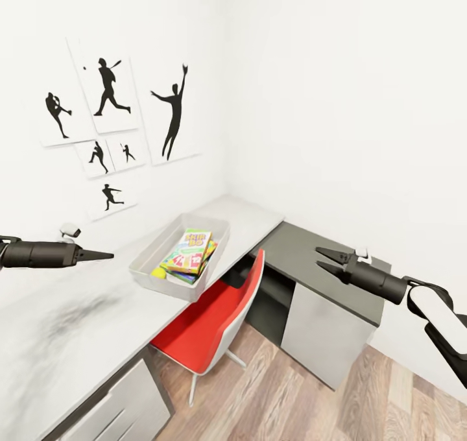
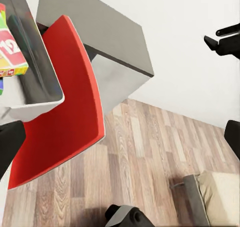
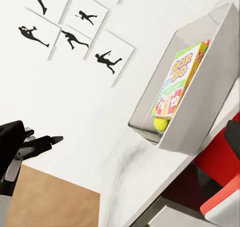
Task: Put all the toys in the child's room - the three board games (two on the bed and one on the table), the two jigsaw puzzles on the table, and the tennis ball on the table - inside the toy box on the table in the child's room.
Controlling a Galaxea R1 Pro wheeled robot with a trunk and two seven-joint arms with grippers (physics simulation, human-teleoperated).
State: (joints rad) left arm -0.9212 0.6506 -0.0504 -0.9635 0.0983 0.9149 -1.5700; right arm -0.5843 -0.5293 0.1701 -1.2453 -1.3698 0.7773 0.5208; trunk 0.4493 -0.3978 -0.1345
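The light-grey toy box (image 1: 144,257) stands on the pale table (image 1: 65,324) near the corner of the room. A Skip-Bo board game (image 1: 188,249) lies on top of other colourful flat boxes in it, and the yellow tennis ball (image 1: 157,272) sits at its near end. What lies lower in the stack is hidden. My left gripper (image 1: 107,255) hovers over the table left of the toy box, open and empty. My right gripper (image 1: 324,259) hangs over the dark lower desk section (image 1: 305,246), open and empty. The right wrist view shows the toy box (image 3: 200,112), the Skip-Bo box (image 3: 179,79) and the ball (image 3: 160,124).
A red chair (image 1: 207,324) is tucked under the table below the toy box. Silhouette posters (image 1: 110,117) hang on the left wall. Wood floor (image 1: 311,408) is open at the front right. A beige bed corner (image 2: 217,189) shows in the left wrist view.
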